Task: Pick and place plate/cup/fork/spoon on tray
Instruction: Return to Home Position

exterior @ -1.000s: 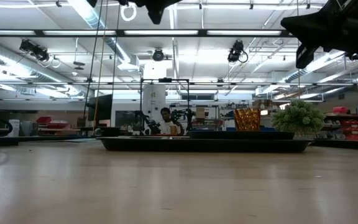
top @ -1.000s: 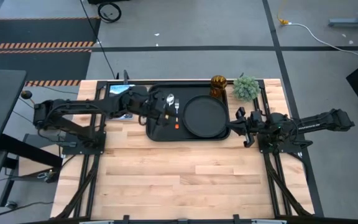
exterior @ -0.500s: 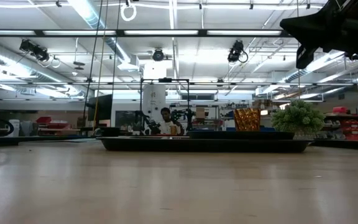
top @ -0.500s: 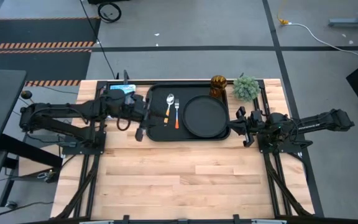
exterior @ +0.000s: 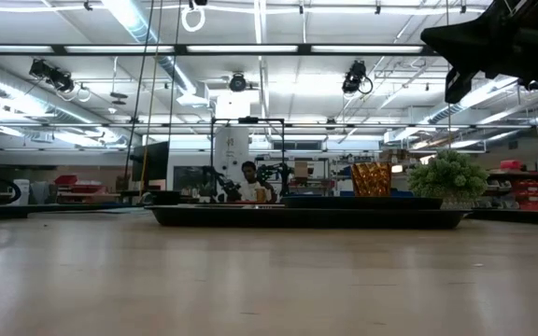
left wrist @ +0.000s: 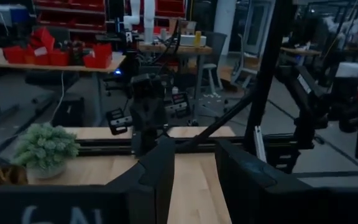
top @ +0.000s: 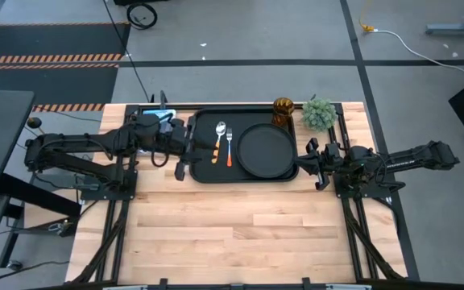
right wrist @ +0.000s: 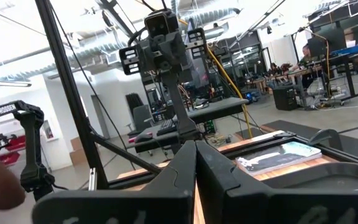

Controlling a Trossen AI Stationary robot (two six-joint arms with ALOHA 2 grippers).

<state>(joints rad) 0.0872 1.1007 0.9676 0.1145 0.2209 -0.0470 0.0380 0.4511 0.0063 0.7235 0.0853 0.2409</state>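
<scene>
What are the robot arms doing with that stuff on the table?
They are setting a tray like a dinner place. The black plate, the spoon and the fork lie on the tray. The brown cup stands at the tray's far edge next to a little green plant; whether it is on the tray is hard to tell. The left gripper is open at the tray's left edge, holding nothing. The right gripper waits shut by the tray's right side.

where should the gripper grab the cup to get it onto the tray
Grip the cup across its side walls, coming straight down from above. It stands upright at the tray's far right corner, with the plant close on its right, so a sideways approach looks crowded. The right gripper is the nearer one.
</scene>
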